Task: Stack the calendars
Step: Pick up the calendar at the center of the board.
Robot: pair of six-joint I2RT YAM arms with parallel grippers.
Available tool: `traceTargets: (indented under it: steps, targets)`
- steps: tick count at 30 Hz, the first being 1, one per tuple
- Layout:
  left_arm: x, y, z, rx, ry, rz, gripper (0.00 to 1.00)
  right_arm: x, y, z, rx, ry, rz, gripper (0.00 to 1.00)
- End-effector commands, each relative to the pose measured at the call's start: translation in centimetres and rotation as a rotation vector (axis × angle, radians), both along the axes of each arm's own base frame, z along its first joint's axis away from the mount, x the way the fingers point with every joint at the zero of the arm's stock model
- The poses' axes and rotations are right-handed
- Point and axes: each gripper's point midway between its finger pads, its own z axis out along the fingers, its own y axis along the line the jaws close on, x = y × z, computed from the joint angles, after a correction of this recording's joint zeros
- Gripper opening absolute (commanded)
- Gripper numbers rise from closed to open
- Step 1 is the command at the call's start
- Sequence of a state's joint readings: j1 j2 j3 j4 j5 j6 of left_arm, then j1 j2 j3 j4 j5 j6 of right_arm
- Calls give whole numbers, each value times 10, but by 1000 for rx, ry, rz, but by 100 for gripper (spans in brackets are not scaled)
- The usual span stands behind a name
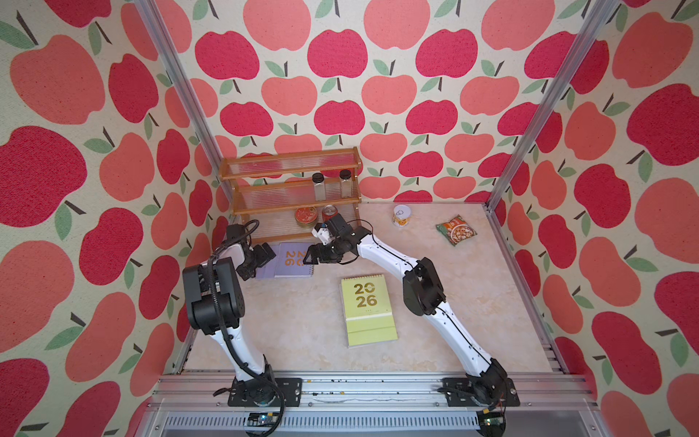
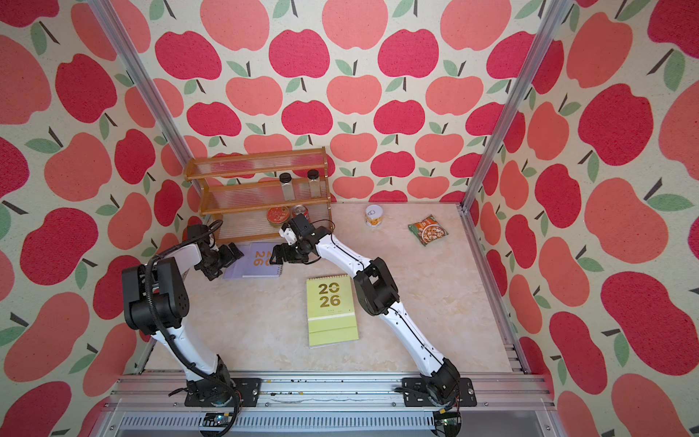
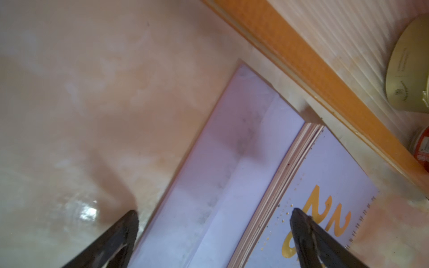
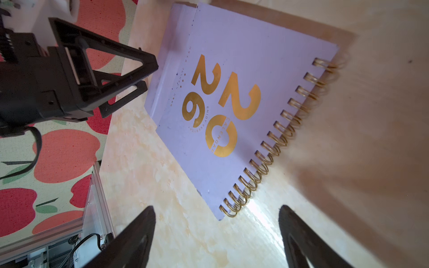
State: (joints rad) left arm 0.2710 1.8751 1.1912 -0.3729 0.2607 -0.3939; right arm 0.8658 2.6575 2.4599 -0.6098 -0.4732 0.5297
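Two calendars showing: lilac calendar (image 1: 295,265) far left beside the wooden rack (image 1: 291,196), yellow-green calendar (image 1: 365,299) mid surface (image 1: 302,325). The left gripper (image 1: 266,255) and right gripper (image 1: 307,259) flank the lilac one, jaws spread, empty. I'd pinch an edge low.

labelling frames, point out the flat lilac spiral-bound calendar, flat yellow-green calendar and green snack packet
flat lilac spiral-bound calendar (image 4: 232,109): right wrist view, middle of its cover
flat yellow-green calendar (image 1: 366,302): in a top view, its cover's gold numerals
green snack packet (image 1: 455,230): in a top view, its middle
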Motion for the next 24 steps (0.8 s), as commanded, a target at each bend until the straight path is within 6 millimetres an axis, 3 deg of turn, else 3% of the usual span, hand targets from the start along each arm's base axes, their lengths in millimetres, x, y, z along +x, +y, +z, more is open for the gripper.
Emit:
traceTargets:
  steps: [1, 6, 14, 24]
  targets:
    - [4, -9, -10, -27, 13, -30, 100, -4, 8, -4, 24, 32, 8, 85]
    - [7, -21, -14, -37, 13, -64, 100, -4, 10, -9, 33, 42, 14, 85]
    - [-12, -33, -20, -57, 36, -77, 100, -3, 13, -10, 63, 58, 32, 85]
    - [-37, -73, -5, -59, 24, -146, 100, -6, 14, -10, 86, 64, 70, 85]
